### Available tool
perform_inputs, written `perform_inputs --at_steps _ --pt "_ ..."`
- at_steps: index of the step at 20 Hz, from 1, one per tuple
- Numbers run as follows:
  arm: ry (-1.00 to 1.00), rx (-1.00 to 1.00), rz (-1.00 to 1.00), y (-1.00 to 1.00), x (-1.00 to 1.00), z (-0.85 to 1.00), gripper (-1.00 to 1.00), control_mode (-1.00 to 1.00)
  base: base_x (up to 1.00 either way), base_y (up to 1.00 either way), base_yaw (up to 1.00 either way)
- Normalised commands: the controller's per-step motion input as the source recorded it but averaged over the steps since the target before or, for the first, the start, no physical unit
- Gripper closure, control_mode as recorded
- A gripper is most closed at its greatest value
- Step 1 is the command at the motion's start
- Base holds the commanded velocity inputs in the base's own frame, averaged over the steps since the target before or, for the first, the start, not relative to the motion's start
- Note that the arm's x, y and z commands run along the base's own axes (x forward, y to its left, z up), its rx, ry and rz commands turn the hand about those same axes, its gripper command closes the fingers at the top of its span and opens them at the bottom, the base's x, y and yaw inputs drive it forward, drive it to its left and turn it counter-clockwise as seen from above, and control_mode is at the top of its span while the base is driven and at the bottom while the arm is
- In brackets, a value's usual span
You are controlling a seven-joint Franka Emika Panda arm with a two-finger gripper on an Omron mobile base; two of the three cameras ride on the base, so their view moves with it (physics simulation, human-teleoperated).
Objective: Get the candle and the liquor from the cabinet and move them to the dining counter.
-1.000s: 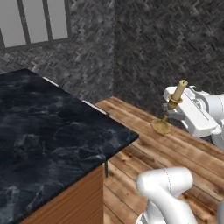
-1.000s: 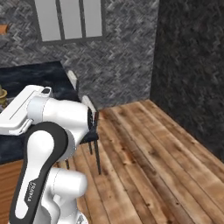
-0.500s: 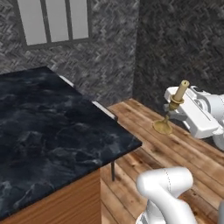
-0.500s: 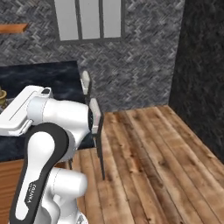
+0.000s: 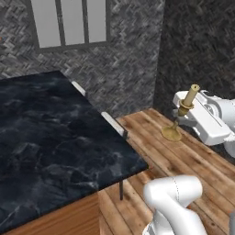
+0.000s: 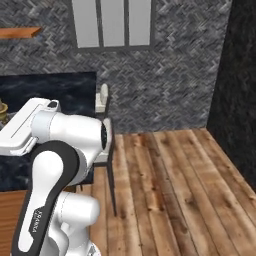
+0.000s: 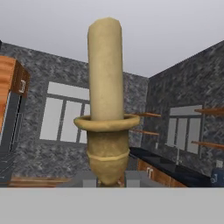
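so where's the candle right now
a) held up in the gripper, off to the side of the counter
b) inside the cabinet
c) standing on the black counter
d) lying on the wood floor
a, the left base view shows the candle upright in the gripper, off to the right of the dining counter and not on it; in the hand view the finger tips sit on either side of its holder.
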Motion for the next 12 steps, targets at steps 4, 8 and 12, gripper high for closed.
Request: perform_inputs --at_steps 4,8,12 --pt "0.0 0.0 0.0 0.0 0.0 0.0 1.0 1.0 0.64 -0.35 0.2" --pt "0.0 0.0 0.0 0.0 0.0 0.0 1.0 1.0 0.65 -0.36 0.15" --pt "0.0 0.0 0.0 0.0 0.0 0.0 1.0 1.0 0.64 -0.22 0.16"
